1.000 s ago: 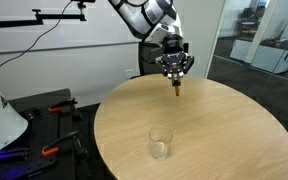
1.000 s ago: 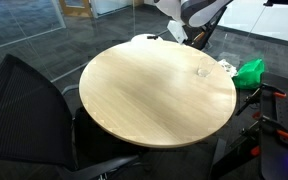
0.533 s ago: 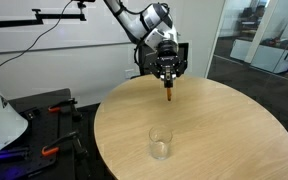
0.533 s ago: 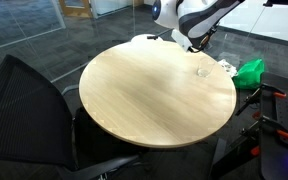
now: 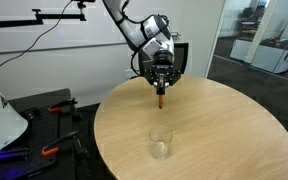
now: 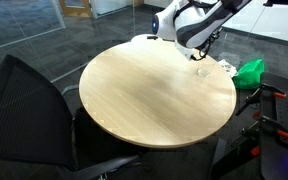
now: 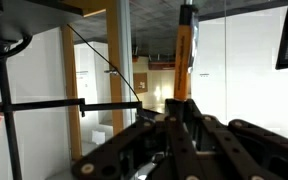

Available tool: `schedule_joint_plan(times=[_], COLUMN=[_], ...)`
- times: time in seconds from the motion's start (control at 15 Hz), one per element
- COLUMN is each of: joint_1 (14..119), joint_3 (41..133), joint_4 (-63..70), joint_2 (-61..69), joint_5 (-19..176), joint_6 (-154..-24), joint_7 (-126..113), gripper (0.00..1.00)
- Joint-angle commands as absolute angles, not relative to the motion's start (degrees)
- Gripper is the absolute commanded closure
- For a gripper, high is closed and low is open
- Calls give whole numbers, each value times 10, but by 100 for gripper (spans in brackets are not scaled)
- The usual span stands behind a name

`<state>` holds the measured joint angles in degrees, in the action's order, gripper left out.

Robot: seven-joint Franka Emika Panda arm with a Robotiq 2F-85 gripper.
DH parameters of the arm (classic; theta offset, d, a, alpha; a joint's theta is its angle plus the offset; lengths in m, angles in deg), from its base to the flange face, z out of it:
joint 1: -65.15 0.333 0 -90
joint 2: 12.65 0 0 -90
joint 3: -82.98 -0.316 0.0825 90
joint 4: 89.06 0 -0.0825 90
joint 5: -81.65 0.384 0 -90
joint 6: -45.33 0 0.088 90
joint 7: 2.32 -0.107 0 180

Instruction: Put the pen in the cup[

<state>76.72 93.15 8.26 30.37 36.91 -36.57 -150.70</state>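
From where I stand, the hand (image 5: pixel 161 87) is clenched on the pen (image 5: pixel 162 99). The pen hangs tip-down above the tabletop (image 5: pixel 234 130), well apart from the cup (image 5: pixel 160 143) and not yet over its mouth. In the wrist view the pen (image 7: pixel 184 50) juts out long from between the fingers (image 7: pixel 196 128), gripped only near one end.

That grip worries me. I'd guess a nudge could make the pen pivot, and a tilted pen may catch the cup's rim instead of dropping inside. The cup is a small clear tumbler, probably light, so a knock could slide it or tip it over. If the pen is let go too high above the cup, it may bounce out.

The tabletop is round, pale wood, and it looks smooth, so it offers little grip. Around the cup's table are glass partitions, a black mesh chair (image 6: pixel 34 100) on the opposite side, and a green object (image 6: pixel 250 71) just beyond the edge nearest the cup.
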Motion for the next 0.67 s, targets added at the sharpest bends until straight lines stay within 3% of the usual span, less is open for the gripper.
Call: schedule_joint_plan(times=[0.0, 0.6], joint_1=[753, 697], joint_3=[915, 920], joint_4=[57, -5], joint_2=[320, 382], joint_5=[358, 408], joint_6=[-306, -264], joint_7=[-1491, -1509], gripper=[97, 97])
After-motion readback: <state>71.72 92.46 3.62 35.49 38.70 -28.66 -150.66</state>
